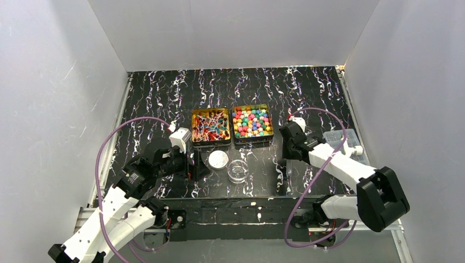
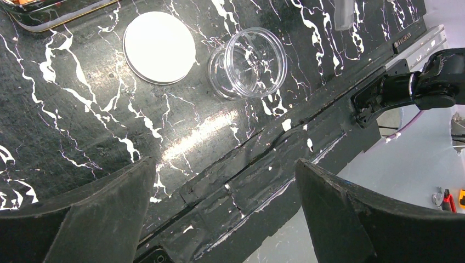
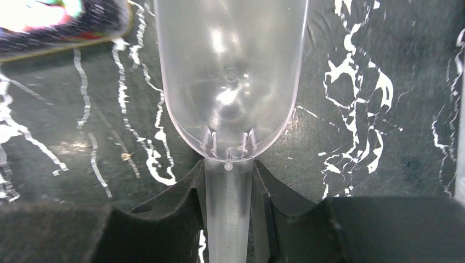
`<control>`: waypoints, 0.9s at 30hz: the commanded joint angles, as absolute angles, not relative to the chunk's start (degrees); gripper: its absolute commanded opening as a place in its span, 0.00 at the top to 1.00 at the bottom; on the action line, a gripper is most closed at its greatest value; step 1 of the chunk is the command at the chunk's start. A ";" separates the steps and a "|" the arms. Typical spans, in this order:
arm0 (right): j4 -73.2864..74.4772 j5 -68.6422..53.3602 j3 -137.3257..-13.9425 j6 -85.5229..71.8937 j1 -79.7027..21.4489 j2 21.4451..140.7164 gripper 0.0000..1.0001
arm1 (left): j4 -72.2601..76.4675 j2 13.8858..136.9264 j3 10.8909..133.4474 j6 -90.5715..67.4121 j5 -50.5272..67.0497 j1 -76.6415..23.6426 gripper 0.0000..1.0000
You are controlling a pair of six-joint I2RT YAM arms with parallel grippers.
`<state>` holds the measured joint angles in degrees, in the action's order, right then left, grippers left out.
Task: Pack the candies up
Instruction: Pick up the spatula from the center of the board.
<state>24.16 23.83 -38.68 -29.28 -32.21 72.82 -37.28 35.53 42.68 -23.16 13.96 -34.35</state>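
Observation:
Pink, green, yellow and blue candies (image 1: 252, 123) fill the right gold tin (image 1: 253, 141). Red and blue lollipops on white sticks (image 1: 210, 126) fill the left gold tin (image 1: 210, 143). A small clear jar (image 1: 237, 171) stands open in front of them, with its white lid (image 1: 218, 159) flat beside it. My left gripper (image 1: 195, 167) is open and empty just left of the lid. In the left wrist view the jar (image 2: 249, 63) and lid (image 2: 159, 47) lie beyond the gripper (image 2: 225, 164). My right gripper (image 3: 229, 192) is shut on the handle of an empty clear plastic scoop (image 3: 230, 71), low over the table right of the tins.
A clear plastic box (image 1: 342, 143) lies at the right edge of the table behind my right arm. White walls close in the left, back and right sides. The table's taped front edge (image 2: 263, 181) runs under my left gripper.

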 commanded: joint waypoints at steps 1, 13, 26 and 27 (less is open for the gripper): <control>26.63 21.18 -44.85 -24.70 -31.94 68.39 0.85 | -37.25 35.79 42.57 -22.86 13.24 -34.54 0.02; 30.48 0.87 -54.21 -13.83 -31.99 65.22 0.86 | -43.49 43.61 55.34 -24.20 10.74 -34.56 0.02; 34.90 -17.34 -59.90 -3.53 -37.13 65.13 0.85 | -50.87 54.71 71.64 -28.83 14.65 -34.54 0.02; 35.46 -18.34 -60.39 -2.65 -38.01 65.06 0.85 | -50.99 55.15 72.38 -29.09 15.06 -34.54 0.02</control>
